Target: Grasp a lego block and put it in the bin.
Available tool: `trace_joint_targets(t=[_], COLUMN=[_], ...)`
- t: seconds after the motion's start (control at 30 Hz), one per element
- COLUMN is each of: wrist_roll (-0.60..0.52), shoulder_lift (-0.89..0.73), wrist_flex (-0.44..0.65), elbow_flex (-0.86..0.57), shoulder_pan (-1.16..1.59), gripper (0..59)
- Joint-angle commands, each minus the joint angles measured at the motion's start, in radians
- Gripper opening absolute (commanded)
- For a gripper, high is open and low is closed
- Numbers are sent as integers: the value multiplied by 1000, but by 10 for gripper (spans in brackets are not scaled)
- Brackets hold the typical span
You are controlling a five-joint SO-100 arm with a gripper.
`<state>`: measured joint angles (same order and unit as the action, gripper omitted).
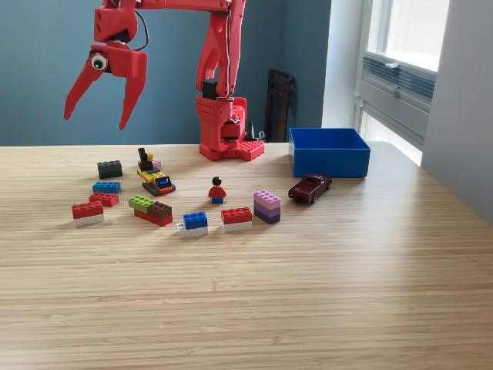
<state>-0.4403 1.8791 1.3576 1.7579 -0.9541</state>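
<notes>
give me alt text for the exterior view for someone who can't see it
A red robot arm holds its open gripper in the air above scattered lego blocks on a wooden table. A blue bin sits toward the view's right, with a dark red toy car just in front of it.

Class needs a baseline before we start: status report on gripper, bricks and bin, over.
Gripper open, empty, high above the bricks. Lego blocks all on table; blue bin shows no brick. Toy car sits before bin.
</notes>
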Motion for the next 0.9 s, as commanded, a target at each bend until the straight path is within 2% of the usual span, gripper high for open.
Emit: trace_joint_targets(t=[0.03,0.17,0.43,0.9], wrist_roll=[-28,-14,-15,46], shoulder_lift=[15,15,14,8], wrist_flex=[2,2,0,-101], elbow_flex=[46,115,206,210], shoulder_pan=[-67,-107,-179,-230], gripper=[365,346,354,363])
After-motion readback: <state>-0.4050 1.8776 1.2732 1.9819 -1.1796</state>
